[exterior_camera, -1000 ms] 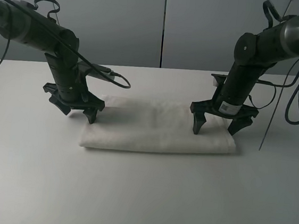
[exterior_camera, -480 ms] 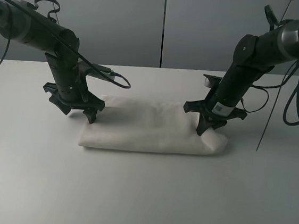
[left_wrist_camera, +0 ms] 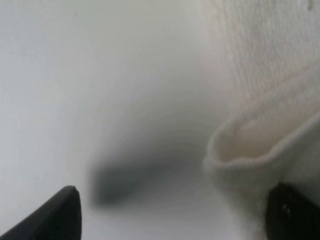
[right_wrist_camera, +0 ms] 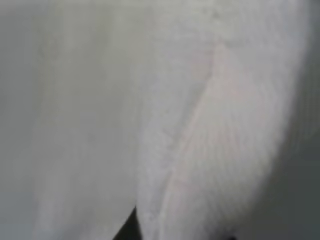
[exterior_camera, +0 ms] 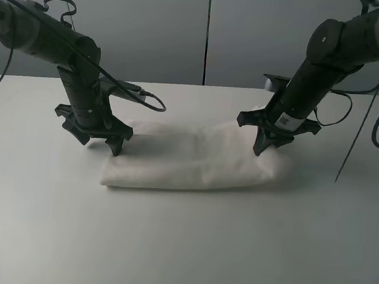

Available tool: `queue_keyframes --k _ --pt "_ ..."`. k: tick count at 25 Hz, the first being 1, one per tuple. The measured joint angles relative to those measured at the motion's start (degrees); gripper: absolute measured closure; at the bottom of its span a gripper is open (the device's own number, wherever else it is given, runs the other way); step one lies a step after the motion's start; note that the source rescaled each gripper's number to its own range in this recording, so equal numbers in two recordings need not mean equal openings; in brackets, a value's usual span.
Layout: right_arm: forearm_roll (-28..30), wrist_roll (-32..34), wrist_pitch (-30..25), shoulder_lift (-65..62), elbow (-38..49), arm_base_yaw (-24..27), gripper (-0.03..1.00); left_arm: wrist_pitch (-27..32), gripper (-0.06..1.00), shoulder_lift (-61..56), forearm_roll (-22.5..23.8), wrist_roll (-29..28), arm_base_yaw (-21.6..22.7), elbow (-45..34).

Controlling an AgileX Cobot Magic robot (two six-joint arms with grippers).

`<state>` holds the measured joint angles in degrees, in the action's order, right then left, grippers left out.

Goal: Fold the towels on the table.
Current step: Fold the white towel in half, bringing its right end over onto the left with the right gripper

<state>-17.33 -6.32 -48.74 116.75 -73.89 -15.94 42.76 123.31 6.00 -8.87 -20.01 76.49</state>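
Wide white matte table [exterior_camera: 165, 248], plain, with a rounded corner at the far left. One white terry towel [exterior_camera: 187, 162] lies on it, folded into a long band across the middle. Its left end sits flat on the tabletop and its right end is raised off it.

Left tool [exterior_camera: 100, 145] spread wide; right tool [exterior_camera: 262, 147] pinched shut.

The towel [right_wrist_camera: 200, 125] fills your blurred right wrist view and hides nearly all of the right gripper's [exterior_camera: 263, 147] jaws. The left wrist view is blurred too, with the left gripper's [exterior_camera: 99, 144] jaws cut by the frame edge.
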Motion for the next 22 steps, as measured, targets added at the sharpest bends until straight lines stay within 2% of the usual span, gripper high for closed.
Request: queue_keyframes --k 5,11,15,22 --pt "-2.48 0.51 -1.17 -4.52 0.0 0.0 0.94 0.0 -0.01 0.0 0.0 0.0 0.0 0.0" --pt "-12.67 -2.71 -1.39 -7.77 0.0 -0.37 0.94 0.0 -0.01 0.0 0.0 0.0 0.0 0.0" --pt "-15.79 -3.62 -0.29 -7.94 0.0 -4.25 0.94 0.0 -0.01 0.0 0.0 0.0 0.0 0.0" --pt "-23.56 -6.08 5.14 -7.94 0.0 -10.84 0.94 0.0 -0.01 0.0 0.0 0.0 0.0 0.0"
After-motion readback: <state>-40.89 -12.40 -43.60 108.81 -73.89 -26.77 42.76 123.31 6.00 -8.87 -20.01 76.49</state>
